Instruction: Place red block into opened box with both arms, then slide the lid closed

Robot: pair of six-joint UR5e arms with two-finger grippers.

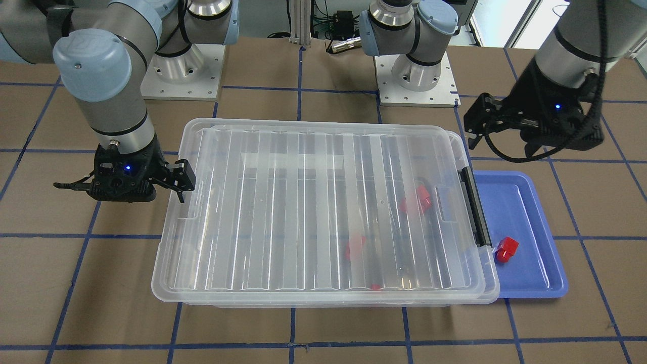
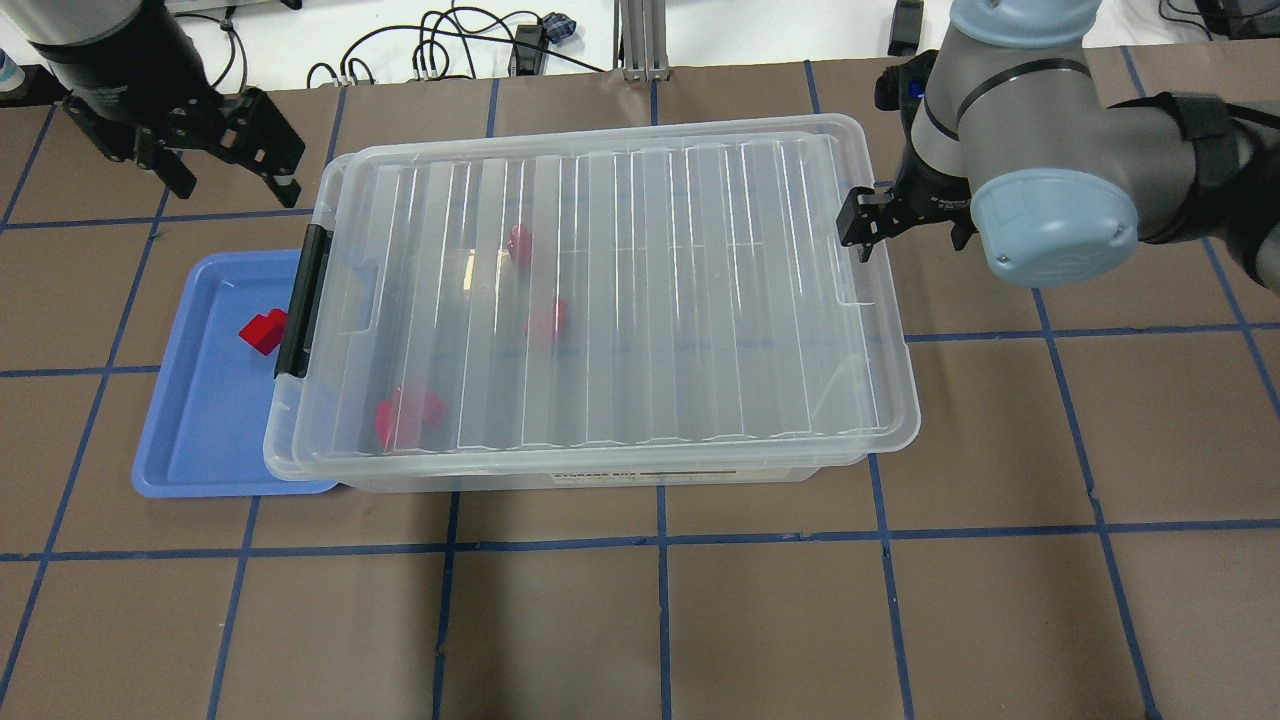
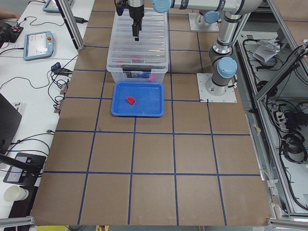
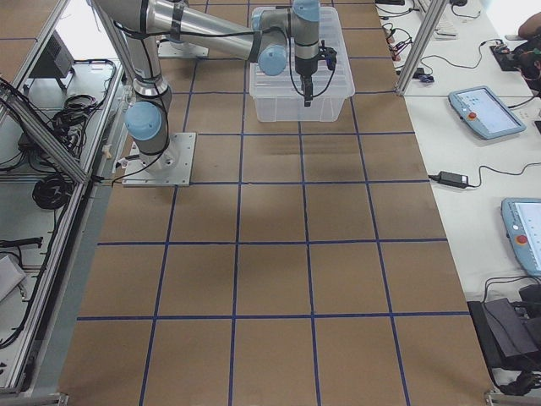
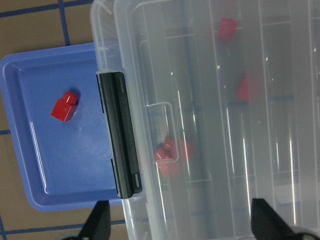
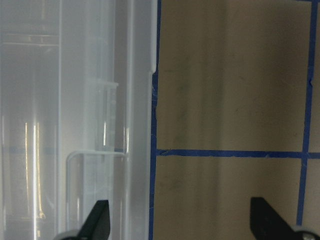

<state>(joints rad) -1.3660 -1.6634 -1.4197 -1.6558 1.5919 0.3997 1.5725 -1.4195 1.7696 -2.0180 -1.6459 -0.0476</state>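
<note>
— Brown taped table (image 2: 1000,450): where is the red block (image 2: 263,331) found?
— On the blue tray (image 2: 210,420), left of the lidded box (image 2: 760,472) in the overhead view. The left gripper (image 2: 237,185) and right gripper (image 1: 121,191) are seen spread, empty.

light: bright, even overhead | glare: streaks on box lid (image 2: 620,290) | wrist views: soft, dimmer
</note>
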